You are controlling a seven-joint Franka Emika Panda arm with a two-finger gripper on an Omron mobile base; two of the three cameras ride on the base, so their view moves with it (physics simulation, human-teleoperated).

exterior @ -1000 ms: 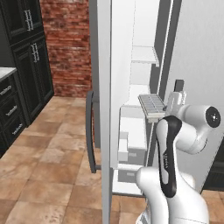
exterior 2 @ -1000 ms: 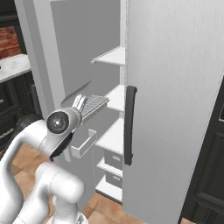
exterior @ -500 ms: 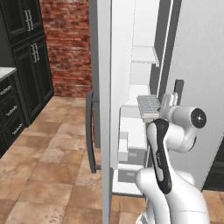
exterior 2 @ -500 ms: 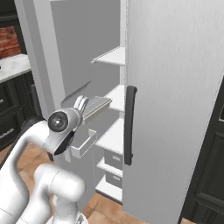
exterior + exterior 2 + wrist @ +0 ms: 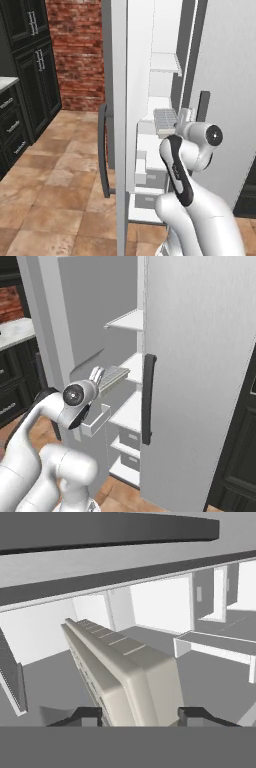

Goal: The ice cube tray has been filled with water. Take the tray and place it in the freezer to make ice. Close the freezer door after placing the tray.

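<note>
Your fingers (image 5: 141,716) are clamping the near end of the ice cube tray (image 5: 117,672), a flat, pale grey, matte rectangular slab whose ribbed edge is running away from the hand. You are holding the tray (image 5: 112,378) level in front of the open freezer (image 5: 131,406), not yet over a smooth white shelf (image 5: 156,107). The brushed silver-grey freezer door (image 5: 118,125) is standing open with its dark vertical bar handle (image 5: 103,150) facing sideways out toward the room.

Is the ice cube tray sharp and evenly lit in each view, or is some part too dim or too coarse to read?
Left base view: the ice cube tray is small, its cells coarse. Right base view: its grid reads faintly, evenly lit. Hand view: the tray is close and edge-on between the gripper fingertips, cells unreadable; the freezer interior is bright, without glare.
</note>
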